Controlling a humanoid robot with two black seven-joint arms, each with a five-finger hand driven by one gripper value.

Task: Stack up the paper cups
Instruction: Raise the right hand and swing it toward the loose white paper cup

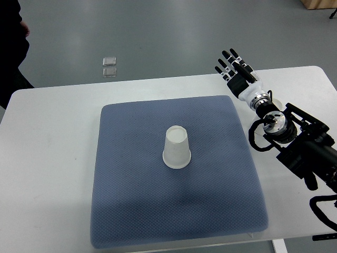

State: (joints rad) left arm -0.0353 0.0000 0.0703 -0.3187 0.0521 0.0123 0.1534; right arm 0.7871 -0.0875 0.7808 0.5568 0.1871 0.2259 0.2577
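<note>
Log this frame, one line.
right hand: open, empty, beyond mat corner | paper cup: inverted, mid blue mat | contact: none

cup: white paper cup upside down, near the middle of the blue mat
mat: lies on the white table
right hand: fingers spread, empty, over the table's far edge, well apart from the cup

Matt white paper cup on textured blue cloth mat
</note>
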